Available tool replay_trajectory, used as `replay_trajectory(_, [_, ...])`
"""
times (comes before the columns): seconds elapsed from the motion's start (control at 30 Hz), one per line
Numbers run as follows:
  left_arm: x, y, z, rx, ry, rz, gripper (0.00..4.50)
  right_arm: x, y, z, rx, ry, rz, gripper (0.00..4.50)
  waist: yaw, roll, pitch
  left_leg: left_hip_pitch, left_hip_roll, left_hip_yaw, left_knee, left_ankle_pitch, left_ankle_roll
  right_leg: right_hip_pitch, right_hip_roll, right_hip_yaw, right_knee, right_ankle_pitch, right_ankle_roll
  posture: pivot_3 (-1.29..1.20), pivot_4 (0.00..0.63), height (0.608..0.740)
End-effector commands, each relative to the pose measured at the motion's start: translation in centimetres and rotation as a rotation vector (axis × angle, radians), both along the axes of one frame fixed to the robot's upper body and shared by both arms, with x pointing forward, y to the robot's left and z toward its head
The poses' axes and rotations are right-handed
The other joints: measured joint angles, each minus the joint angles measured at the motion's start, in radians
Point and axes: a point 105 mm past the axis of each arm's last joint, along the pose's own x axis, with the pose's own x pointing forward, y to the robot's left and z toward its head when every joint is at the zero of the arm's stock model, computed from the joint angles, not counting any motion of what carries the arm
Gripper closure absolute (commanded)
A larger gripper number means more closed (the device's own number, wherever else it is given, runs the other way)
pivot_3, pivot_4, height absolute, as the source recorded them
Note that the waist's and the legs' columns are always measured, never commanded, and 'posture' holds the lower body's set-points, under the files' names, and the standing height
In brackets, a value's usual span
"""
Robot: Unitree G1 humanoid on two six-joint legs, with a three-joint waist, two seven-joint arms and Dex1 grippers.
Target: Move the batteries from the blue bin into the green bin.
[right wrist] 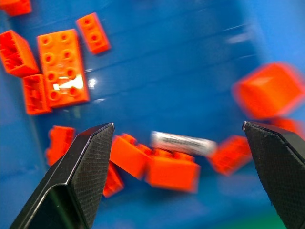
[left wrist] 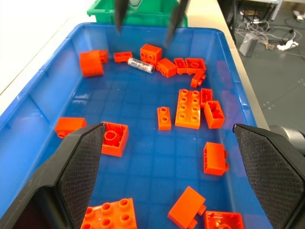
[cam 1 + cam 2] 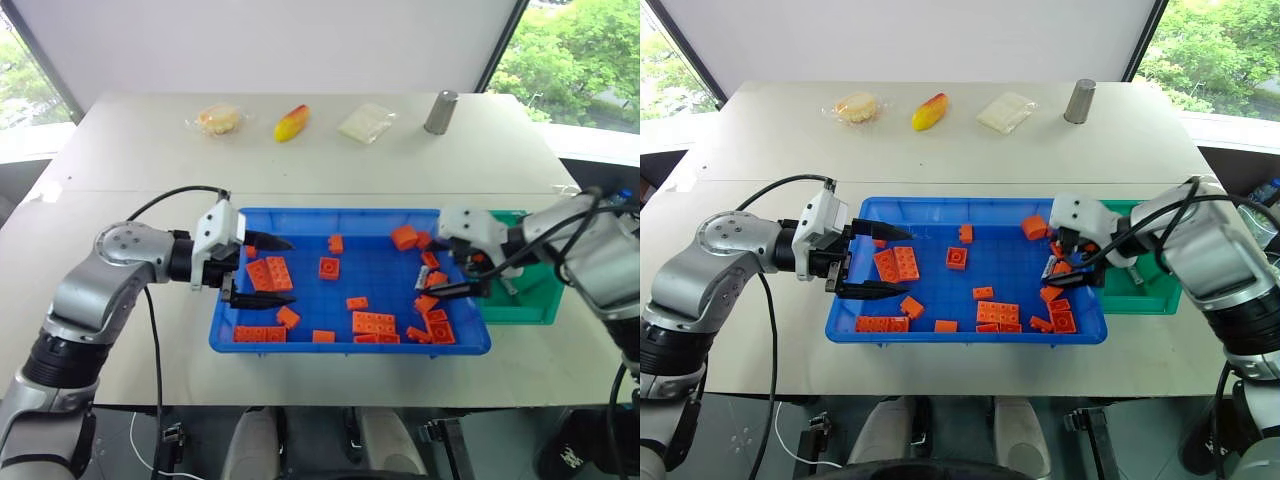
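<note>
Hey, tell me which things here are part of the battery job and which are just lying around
Part of the job:
battery
blue bin
green bin
right gripper, open above the battery

Just lying about:
orange bricks
metal cup
three food items at the table's far side
left gripper, open

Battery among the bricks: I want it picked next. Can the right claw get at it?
Probably yes: the right claw is open just above the battery with nothing over it, though orange bricks crowd its side.
</note>
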Motion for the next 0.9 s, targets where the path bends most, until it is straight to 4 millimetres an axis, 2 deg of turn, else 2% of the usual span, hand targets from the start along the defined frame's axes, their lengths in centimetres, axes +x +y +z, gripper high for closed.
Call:
replay_trajectory(0.03, [-0.1,-0.1,1.0,-0.009,-0.057,-0.006,0.00,0.4,0.2,-0.1,-0.020,-0.029,-0.015,0.06,0.000,0.000,0.000,0.000,0.000,0.000,0.000,0.000,0.000,0.000,0.000,0.000,0.000,0.000,0.000,0.00,0.150,0.740])
replay_trajectory(0.2, [-0.1,0.0,1.1,-0.014,-0.057,-0.002,0.00,1.2,-0.1,-1.4,-0.057,-0.017,-0.035,0.06,-0.001,0.000,0.000,0.000,0.000,0.000,0.000,0.000,0.000,0.000,0.000,0.000,0.000,0.000,0.000,0.00,0.150,0.740])
replay_trajectory(0.47, [-0.1,0.0,1.1,-0.016,-0.052,-0.003,0.00,1.4,0.5,-2.0,-0.135,-0.039,0.036,0.06,0.000,-0.001,-0.001,0.001,0.000,0.000,0.000,0.000,0.000,0.001,0.000,0.000,0.000,0.000,0.000,0.00,0.150,0.740])
replay_trajectory(0.6, [0.1,0.1,1.2,-0.014,-0.056,0.002,0.00,1.1,2.4,-0.6,-0.082,-0.054,0.089,0.06,0.000,-0.001,-0.001,0.000,0.000,0.000,0.000,0.000,0.000,0.001,0.000,0.000,0.000,0.000,0.000,0.00,0.150,0.740])
replay_trajectory(0.73, [0.2,0.2,1.1,-0.013,-0.056,0.003,0.00,0.4,3.8,1.7,-0.080,-0.076,0.221,0.06,-0.003,-0.001,-0.001,0.000,0.000,0.000,0.000,0.000,0.000,0.000,0.000,0.000,0.000,0.000,0.000,0.00,0.150,0.740])
replay_trajectory(0.9, [0.4,0.0,1.1,-0.021,-0.057,-0.001,0.00,2.8,5.3,5.1,-0.154,-0.196,0.382,0.06,-0.005,-0.001,0.000,0.001,0.000,0.000,0.000,0.000,0.000,0.000,0.001,0.000,0.001,0.000,0.000,0.00,0.150,0.740])
